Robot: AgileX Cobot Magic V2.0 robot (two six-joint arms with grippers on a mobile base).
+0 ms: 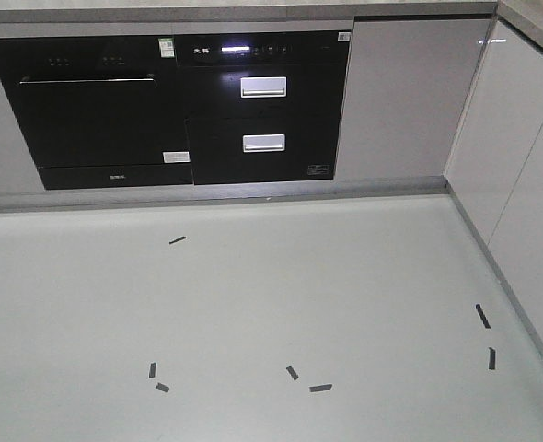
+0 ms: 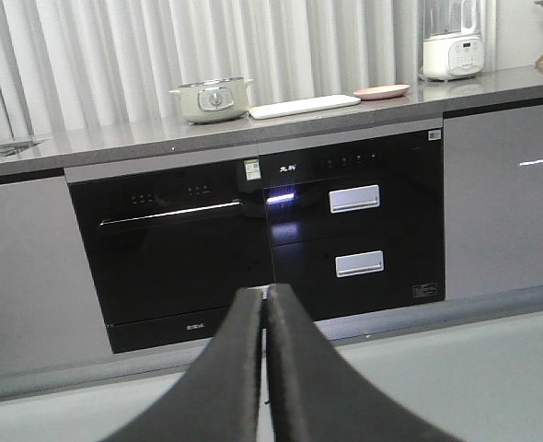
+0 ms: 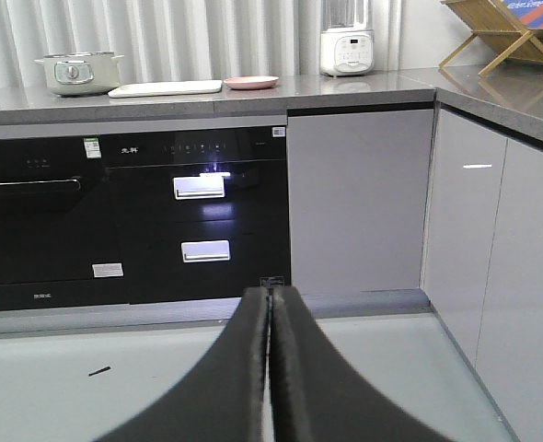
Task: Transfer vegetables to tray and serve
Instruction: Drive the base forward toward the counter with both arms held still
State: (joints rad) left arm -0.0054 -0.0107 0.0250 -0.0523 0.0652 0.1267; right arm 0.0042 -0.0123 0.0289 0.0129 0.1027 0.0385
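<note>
Left gripper (image 2: 264, 293) and right gripper (image 3: 270, 293) are both clenched on nothing, well back from the counter (image 2: 115, 143), so the sound move is to drive up square to the tray (image 2: 304, 106) first.

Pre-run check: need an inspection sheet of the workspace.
Surface: grey countertop across the room; pale floor with black tape marks.
Job's things: cream tray on the countertop, beside pink plate; lettuce not seen from this angle.
Clutter: lidded pot, blender, wooden rack, sink.
Grippers: left gripper shut, empty; right gripper shut, empty.
Cables: nothing seen.
Surroundings: black built-in appliances, grey cabinets, white curtains.
</note>
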